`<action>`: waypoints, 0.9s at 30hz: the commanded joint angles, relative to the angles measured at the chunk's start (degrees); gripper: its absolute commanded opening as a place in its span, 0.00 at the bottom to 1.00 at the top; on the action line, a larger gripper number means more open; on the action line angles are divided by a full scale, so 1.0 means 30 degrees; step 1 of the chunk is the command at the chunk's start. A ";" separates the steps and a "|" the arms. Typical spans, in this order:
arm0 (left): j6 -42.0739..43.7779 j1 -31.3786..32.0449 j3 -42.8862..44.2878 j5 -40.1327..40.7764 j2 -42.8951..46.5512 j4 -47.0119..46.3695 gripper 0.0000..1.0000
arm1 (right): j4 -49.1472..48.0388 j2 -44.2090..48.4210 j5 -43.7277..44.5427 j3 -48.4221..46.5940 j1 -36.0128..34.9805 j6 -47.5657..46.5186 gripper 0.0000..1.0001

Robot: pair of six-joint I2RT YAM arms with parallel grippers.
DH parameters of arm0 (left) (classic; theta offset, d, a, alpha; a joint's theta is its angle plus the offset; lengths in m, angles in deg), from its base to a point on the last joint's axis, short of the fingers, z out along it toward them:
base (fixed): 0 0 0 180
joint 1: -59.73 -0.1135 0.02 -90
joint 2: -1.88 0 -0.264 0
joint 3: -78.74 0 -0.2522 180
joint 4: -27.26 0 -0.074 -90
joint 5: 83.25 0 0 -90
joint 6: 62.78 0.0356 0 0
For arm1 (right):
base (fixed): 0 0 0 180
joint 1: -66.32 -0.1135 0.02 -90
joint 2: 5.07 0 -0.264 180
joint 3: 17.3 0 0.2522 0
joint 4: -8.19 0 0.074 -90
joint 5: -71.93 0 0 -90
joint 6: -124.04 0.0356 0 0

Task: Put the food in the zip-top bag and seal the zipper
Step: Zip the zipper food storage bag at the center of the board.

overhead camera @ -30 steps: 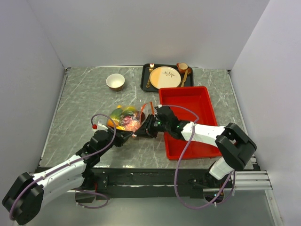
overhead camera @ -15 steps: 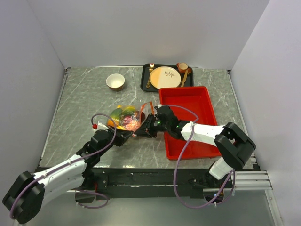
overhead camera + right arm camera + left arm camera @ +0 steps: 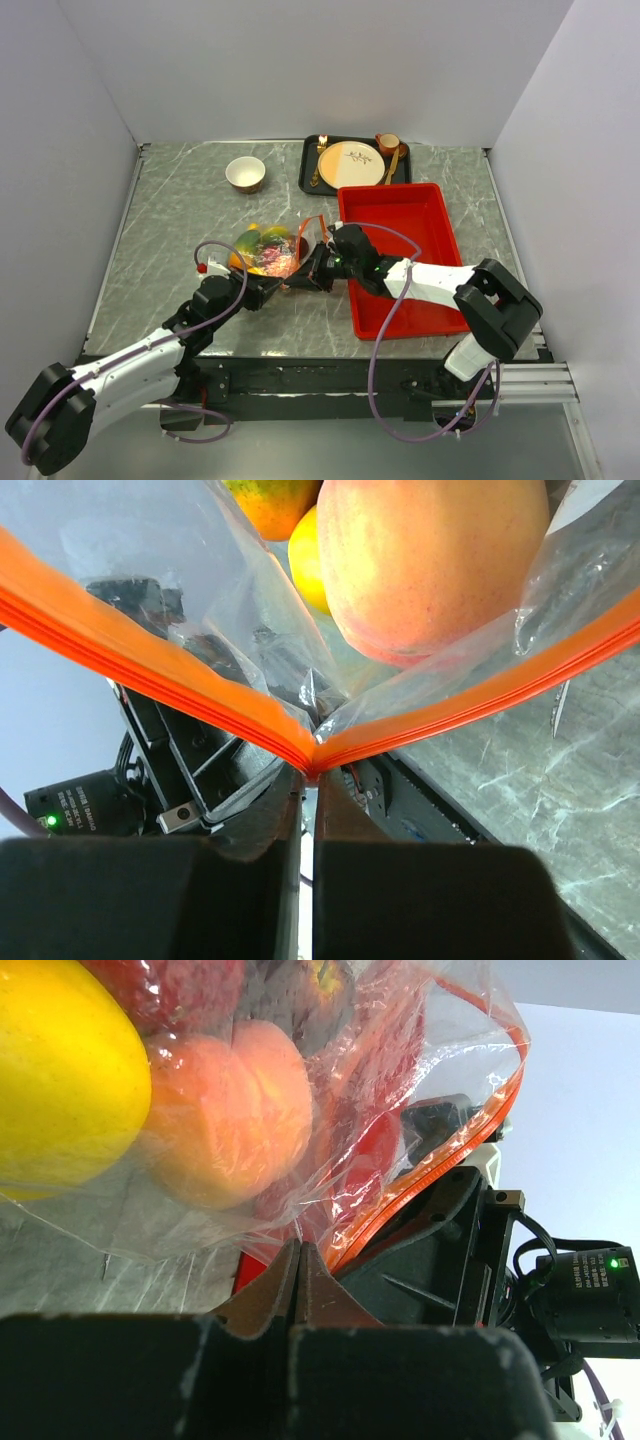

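Left tool (image 3: 302, 1252) stays clamped on the film of the zip-top bag (image 3: 266, 254). The bag lies mid-worktop (image 3: 170, 220), just left of the red tray (image 3: 410, 220). Food is inside it: yellow fruit (image 3: 60, 1080), peach (image 3: 235, 1110), more behind. Change: right tool (image 3: 308, 776) was part open a second ago and is now pinched tight on the zipper (image 3: 150, 660), whose orange strip spreads in a V from the pinch. Arms barely moved. Loading looks done; sealing is likely next.

Both arms reach low, inward; left tool (image 3: 278, 288) and right tool (image 3: 296, 281) clamped tight, tips nearly meeting.
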 commanded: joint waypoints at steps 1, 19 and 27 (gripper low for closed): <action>0.0081 0.0085 0.0152 -0.0321 0.0204 -0.0970 0.04 | -0.0990 -0.0082 -0.0059 -0.0069 0.0019 0.0119 0.00; -0.0564 0.0202 -0.0610 -0.0673 0.1201 -0.1056 0.01 | -0.1898 -0.0141 0.0030 0.0107 0.0077 0.0530 0.00; -0.0182 0.0290 -0.0929 -0.0819 0.1346 -0.1437 0.01 | -0.1899 -0.0053 -0.0029 -0.0039 0.1246 0.0325 0.00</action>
